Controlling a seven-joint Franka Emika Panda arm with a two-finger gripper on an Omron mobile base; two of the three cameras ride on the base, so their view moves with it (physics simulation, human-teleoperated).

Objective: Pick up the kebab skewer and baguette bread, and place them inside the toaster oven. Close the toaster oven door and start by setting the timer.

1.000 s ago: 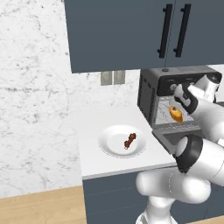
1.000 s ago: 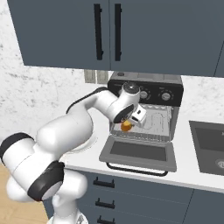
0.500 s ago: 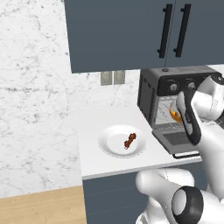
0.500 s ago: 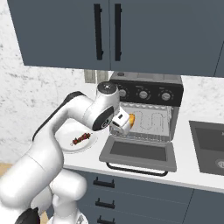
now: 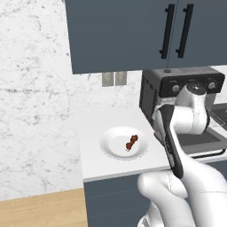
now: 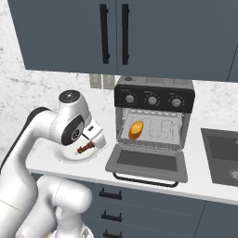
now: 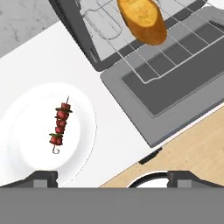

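a: where's the kebab skewer (image 7: 60, 124) against the fingers?

b: in the hand view it lies on the white plate (image 7: 26, 144), above and between the two dark fingertips (image 7: 41, 178), nearer the left one and apart from both. nothing sits between the tips.

a: so the gripper (image 7: 112, 178) is empty?

b: yes, spread wide, holding nothing.

a: and the baguette bread (image 6: 135, 129)?

b: on the wire rack inside the toaster oven (image 6: 155, 116), toward its left side. the toaster oven door (image 6: 148, 162) is dropped flat on the counter (image 6: 204, 180).

a: how is the arm set?

b: in the right base view the arm bends over the counter's left end, with the hand angled down just above the plate, left of the open door. in the left base view the forearm crosses in front of the oven, and the skewer shows on the plate to the left of it.
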